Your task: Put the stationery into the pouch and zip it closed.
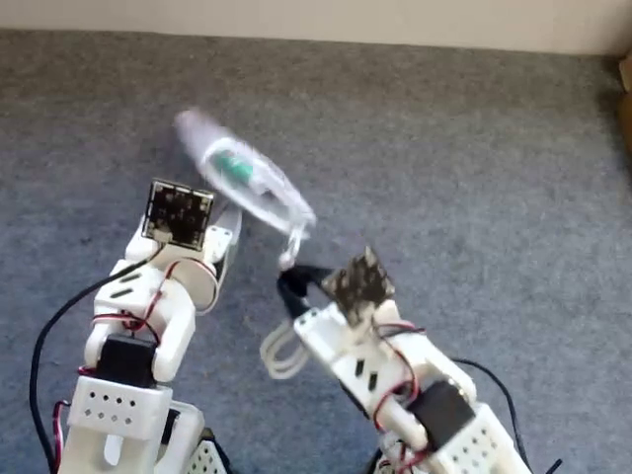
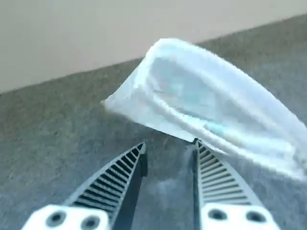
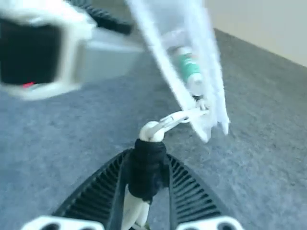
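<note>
The right end effector [image 3: 148, 155] is pressed together on the black zip pull [image 3: 147, 175] of a translucent pouch [image 3: 192, 33], a white cord [image 3: 168, 120] running from the pull to the pouch's corner. The pouch hangs just beyond the fingertips, tilted and apparently lifted off the grey carpeted counter [image 1: 474, 148]. A green-and-white item [image 3: 188, 67] shows through its wall, too blurred to name more closely. The left end effector [image 2: 169, 143] stands spread, nothing between its fingers. The pouch's lower edge lies just past its tips, one fingertip [image 2: 197, 143] at or against that edge; whether they touch cannot be told. In the high view the pouch slants between the two arms, its near end pointing to the right end effector and its far end reaching up and away past the left one. The left arm [image 3: 43, 48] sits close beside the pouch in the right wrist view.
</note>
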Action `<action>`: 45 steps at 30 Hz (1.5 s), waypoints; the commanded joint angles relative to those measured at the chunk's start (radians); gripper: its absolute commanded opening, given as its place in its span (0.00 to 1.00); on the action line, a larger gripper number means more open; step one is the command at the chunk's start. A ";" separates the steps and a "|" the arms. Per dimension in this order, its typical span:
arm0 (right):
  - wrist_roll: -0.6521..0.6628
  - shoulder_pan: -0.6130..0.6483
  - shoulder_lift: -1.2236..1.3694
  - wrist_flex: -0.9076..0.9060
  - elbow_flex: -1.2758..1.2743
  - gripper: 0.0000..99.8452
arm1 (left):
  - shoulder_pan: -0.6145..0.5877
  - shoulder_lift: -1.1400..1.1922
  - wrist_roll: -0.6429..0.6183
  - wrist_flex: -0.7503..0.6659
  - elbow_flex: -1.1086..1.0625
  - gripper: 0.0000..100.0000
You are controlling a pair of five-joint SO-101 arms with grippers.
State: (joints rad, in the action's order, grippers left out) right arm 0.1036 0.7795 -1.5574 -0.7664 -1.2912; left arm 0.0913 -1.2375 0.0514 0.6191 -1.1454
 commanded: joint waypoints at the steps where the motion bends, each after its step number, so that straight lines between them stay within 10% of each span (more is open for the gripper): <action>1: 0.054 0.082 -0.136 -0.053 0.004 0.00 | 0.125 -0.016 -0.028 -0.106 0.019 0.16; 13: 0.107 0.156 -0.243 -0.053 -0.090 0.00 | 0.239 -0.018 -0.026 -0.112 0.033 0.16; 22: 0.103 -0.012 -0.271 -0.051 -0.084 0.00 | 0.189 -0.025 -0.023 0.157 0.139 0.16; 45: 0.175 -0.302 -0.251 -0.148 0.105 0.00 | 0.021 -0.027 0.012 0.336 0.176 0.16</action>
State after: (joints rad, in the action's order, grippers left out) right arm 0.2478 0.4680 -1.8274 -0.8922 -1.2390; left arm 0.2033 -1.2467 0.1066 0.9383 -1.0595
